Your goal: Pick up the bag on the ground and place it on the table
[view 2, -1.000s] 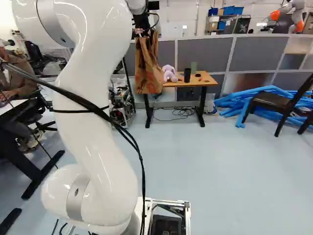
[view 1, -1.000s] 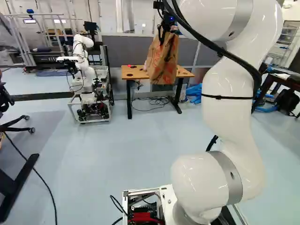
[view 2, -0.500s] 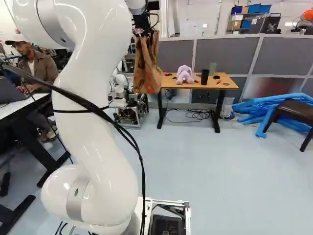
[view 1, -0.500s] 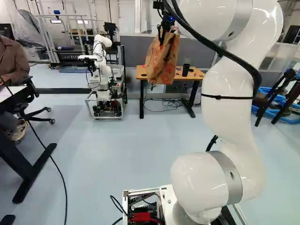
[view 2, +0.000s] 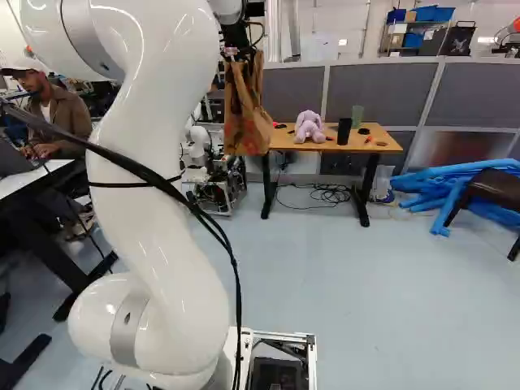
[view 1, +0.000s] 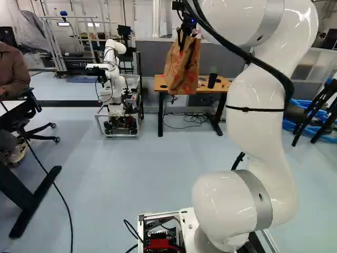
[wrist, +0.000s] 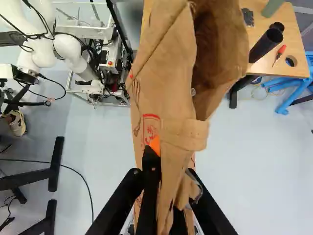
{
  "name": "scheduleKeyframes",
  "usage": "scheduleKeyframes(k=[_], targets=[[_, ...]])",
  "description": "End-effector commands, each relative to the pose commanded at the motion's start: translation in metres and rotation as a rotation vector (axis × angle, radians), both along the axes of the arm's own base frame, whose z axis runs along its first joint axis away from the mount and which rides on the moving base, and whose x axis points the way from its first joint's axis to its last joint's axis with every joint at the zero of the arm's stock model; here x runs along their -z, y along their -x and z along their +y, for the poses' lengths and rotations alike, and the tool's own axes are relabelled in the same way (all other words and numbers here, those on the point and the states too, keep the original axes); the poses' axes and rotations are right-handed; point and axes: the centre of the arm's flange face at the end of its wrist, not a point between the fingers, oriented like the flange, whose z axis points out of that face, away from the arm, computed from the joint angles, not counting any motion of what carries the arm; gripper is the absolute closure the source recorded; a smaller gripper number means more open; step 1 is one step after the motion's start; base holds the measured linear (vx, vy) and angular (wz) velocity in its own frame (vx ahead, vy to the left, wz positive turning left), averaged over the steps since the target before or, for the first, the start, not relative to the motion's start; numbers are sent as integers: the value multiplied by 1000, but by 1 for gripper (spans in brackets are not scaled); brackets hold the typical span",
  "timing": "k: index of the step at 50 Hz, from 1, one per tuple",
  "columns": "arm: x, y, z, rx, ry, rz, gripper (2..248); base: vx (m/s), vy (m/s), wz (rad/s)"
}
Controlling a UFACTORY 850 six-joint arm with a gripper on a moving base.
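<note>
"Arm (view 1: 260, 110), how set?"

"White, rising in a bent curve from its lowest joint. Upper part runs out past the top of the left base view."

"Ahead of it?"

"Wooden worktop (view 2: 331, 147). On the near side of that, in the air, hangs the bag (view 1: 179, 71)."

"Bag's looks?"

"Brown, red markings. Creased all over, one deep fold."

"Last, the fingers (view 1: 180, 43)?"

"Black, raised high, pinching the bag's bunched material between them."
</note>
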Motion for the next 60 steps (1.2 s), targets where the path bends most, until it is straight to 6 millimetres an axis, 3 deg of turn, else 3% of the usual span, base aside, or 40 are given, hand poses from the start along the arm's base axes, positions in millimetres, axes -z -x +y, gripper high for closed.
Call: scheduleKeyframes(k=[60], targets=[[0, 0, 0, 0, 0, 0, 229, 155, 4, -2]])
